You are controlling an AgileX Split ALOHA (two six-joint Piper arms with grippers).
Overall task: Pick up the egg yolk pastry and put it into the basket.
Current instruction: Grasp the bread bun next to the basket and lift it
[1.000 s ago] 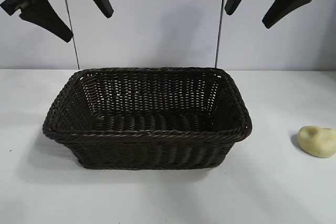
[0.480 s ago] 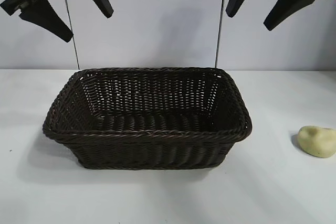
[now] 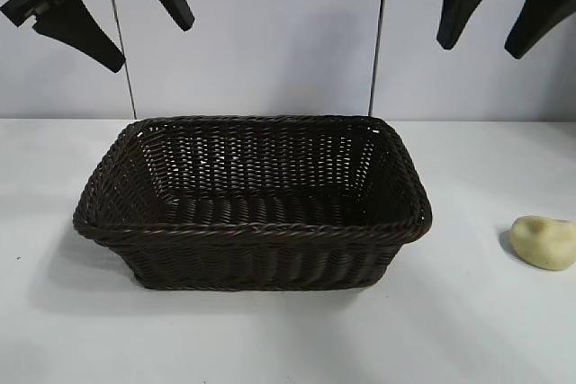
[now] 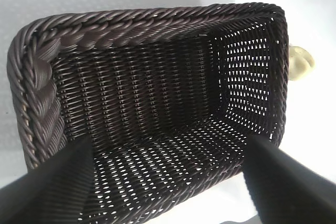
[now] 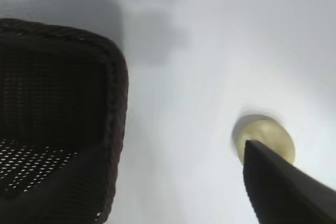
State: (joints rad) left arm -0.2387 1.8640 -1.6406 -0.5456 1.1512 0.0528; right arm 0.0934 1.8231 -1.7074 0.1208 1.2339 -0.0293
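The dark woven basket point(image 3: 261, 229) stands empty in the middle of the white table. The pale yellow egg yolk pastry point(image 3: 544, 242) lies on the table to its right, near the picture's edge. My right gripper point(image 3: 481, 49) hangs open high above the table, between the basket's right end and the pastry, holding nothing. In the right wrist view the pastry point(image 5: 265, 132) shows partly behind one fingertip point(image 5: 283, 192), beside the basket point(image 5: 113, 103). My left gripper point(image 3: 151, 45) hangs open high at the upper left, idle. Its wrist view looks into the basket point(image 4: 157, 19), with the pastry point(image 4: 301, 62) beyond the far rim.
A white tabletop point(image 3: 468, 330) surrounds the basket, backed by a pale wall point(image 3: 270, 33). Two thin vertical rods point(image 3: 378, 42) rise behind the basket.
My right gripper has swung to the right and slightly lower, closer to above the pastry. The left gripper, basket and pastry have not moved.
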